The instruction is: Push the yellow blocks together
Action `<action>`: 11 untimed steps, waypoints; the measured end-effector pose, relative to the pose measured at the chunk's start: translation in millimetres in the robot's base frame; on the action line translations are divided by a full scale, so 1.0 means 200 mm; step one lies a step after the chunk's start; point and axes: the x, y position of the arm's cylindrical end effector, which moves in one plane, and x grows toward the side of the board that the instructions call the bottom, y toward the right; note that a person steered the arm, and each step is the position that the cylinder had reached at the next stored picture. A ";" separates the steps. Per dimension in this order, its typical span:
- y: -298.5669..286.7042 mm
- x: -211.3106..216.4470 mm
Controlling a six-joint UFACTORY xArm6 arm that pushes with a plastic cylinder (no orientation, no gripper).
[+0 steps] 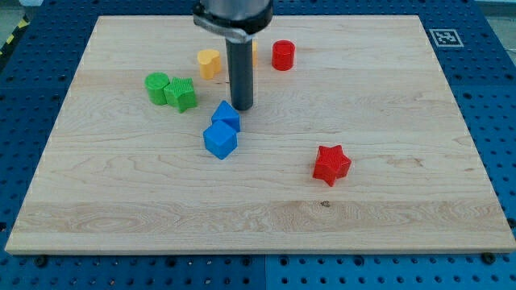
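Note:
A yellow heart-shaped block lies near the view's top, left of my rod. A second yellow block is mostly hidden behind the rod; only a sliver shows at the rod's right side. My tip rests on the board below and between the two yellow blocks, just above and to the right of the upper blue block. The tip touches neither yellow block.
A red cylinder stands right of the hidden yellow block. Two green blocks sit touching at the left. A second blue block lies against the upper blue one. A red star lies at the lower right. The wooden board lies on a blue pegboard.

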 end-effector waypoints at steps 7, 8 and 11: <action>-0.23 -0.38; -0.10 -0.21; 0.19 -0.43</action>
